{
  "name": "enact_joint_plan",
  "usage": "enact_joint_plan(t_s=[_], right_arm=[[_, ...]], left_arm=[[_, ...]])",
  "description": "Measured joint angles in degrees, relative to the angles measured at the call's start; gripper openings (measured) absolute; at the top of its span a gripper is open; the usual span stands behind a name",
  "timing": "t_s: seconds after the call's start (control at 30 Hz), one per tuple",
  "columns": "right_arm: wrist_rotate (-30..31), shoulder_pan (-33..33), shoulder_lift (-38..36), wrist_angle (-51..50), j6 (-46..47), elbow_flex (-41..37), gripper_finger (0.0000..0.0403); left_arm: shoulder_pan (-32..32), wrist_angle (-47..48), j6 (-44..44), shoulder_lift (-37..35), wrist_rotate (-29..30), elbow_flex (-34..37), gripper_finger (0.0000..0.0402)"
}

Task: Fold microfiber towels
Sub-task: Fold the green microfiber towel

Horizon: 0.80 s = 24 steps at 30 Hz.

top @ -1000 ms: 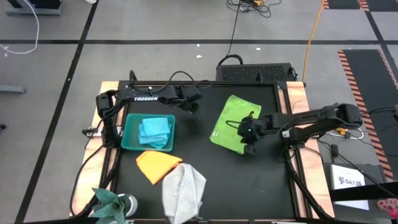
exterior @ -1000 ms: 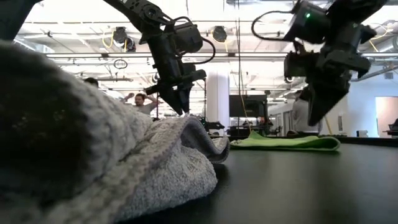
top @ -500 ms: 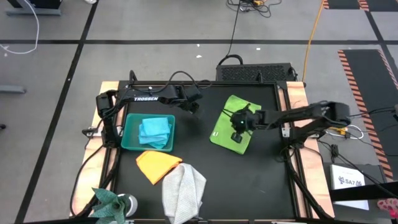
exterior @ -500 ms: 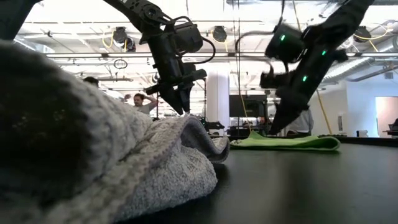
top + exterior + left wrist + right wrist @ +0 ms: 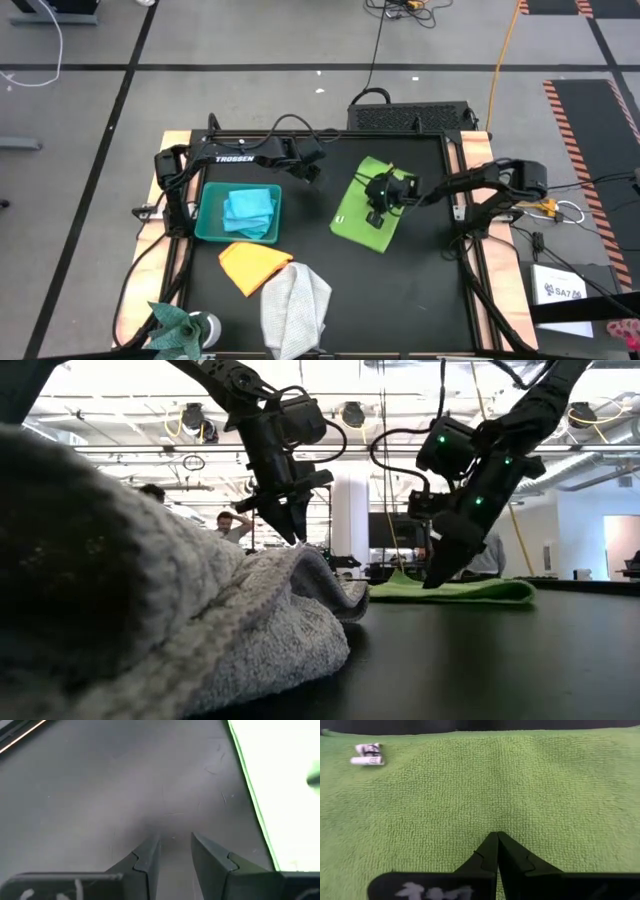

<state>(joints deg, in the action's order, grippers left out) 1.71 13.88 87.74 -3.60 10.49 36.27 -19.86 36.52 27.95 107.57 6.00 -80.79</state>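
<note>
The lime green towel (image 5: pixel 360 190) lies flat and folded on the black table, right of its middle; a white tag (image 5: pixel 367 754) shows on it. My right gripper (image 5: pixel 372 216) is shut, with its tips down on the towel's top. My left gripper (image 5: pixel 312 173) hangs open above bare table just left of the green towel, with nothing between its fingers (image 5: pixel 150 855). A light blue towel (image 5: pixel 249 208) lies in the teal bin (image 5: pixel 210 225). The orange-yellow towel (image 5: pixel 253 266), the light grey towel (image 5: pixel 296 306) and the teal towel (image 5: pixel 178 324) lie near the front edge. My right gripper presses its shut fingertips (image 5: pixel 497 840) on the green towel's top face (image 5: pixel 500 815), toward its near half. The fingers slant down from the table's right side (image 5: pixel 440 565). The towel lies flat on the table under them.
The teal bin stands at the left. The grey towel is bunched up close in front of the low camera (image 5: pixel 150 610). A dark box (image 5: pixel 410 115) sits behind the table's far edge. Bare black table (image 5: pixel 420 290) stretches along the near right.
My right gripper has travelled toward the table's left and down, tipping less steep, from the green towel's right edge onto its top. The green towel has slid a little toward the left under it and stays flat.
</note>
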Motion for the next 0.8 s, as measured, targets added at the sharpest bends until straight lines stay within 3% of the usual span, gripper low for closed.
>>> enact_joint_plan(t_s=[0.27,0.47,0.8], right_arm=[[-11.0,-6.9,0.0,-2.8,-7.8,0.0,0.0000],[-11.0,-8.0,-2.7,-4.0,-7.5,-0.3,0.0000],[-4.7,-7.2,-20.8,-15.1,-0.5,-0.3,0.0000]], left_arm=[[0.0,-0.2,0.0,0.0,0.0,0.0,0.0113],[0.0,-1.3,0.9,0.0,-1.2,0.0,0.0113],[2.2,-13.3,2.4,0.0,-4.7,0.0,0.0113]])
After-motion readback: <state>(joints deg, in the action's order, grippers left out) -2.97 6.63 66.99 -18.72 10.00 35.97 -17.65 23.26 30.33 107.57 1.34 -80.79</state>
